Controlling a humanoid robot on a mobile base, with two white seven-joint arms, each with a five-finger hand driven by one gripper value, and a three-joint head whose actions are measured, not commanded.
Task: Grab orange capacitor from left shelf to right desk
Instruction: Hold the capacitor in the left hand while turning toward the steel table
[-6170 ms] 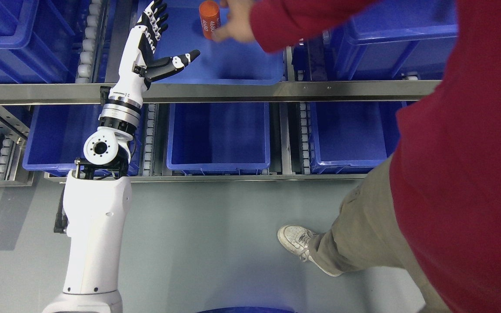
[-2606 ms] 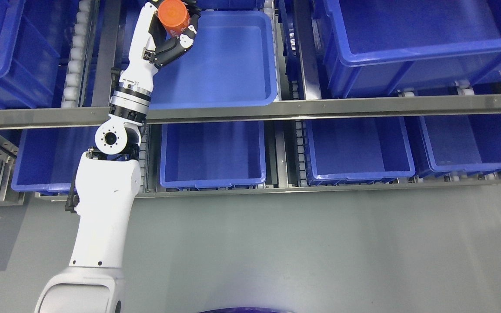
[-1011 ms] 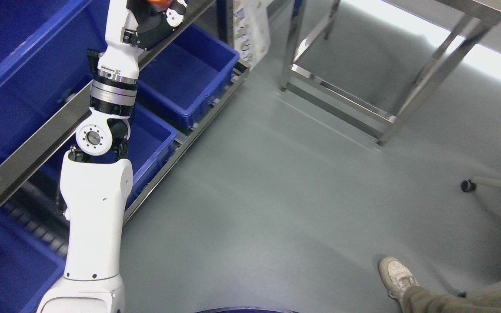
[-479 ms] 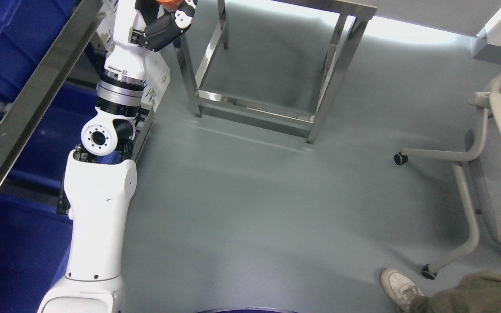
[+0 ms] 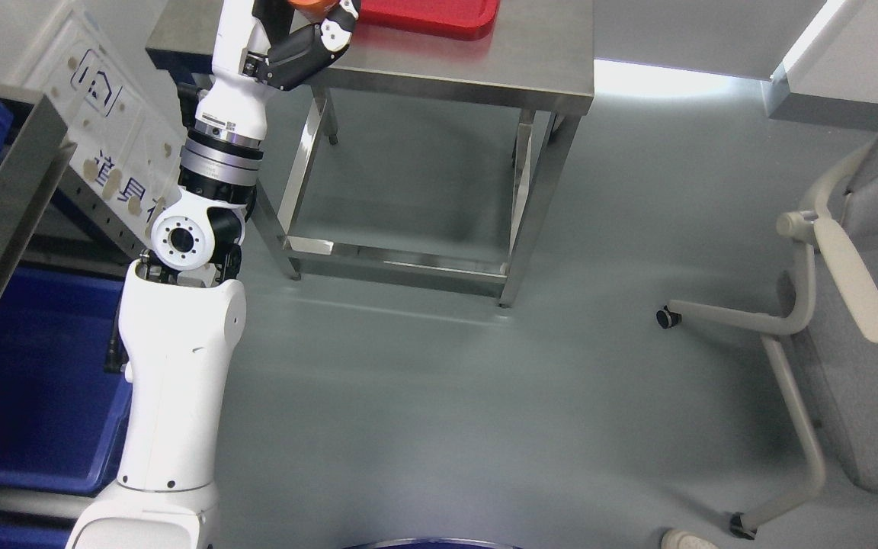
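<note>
progress: I judge the pick done, placing left | left hand (image 5: 309, 34) at the top edge, fingers wrapped around the orange capacitor (image 5: 315, 4), over the near-left part of the steel desk (image 5: 530, 69) | capacitor: only a sliver of orange shows, rest cut off | red tray (image 5: 439, 17) just beside on the desk
</note>
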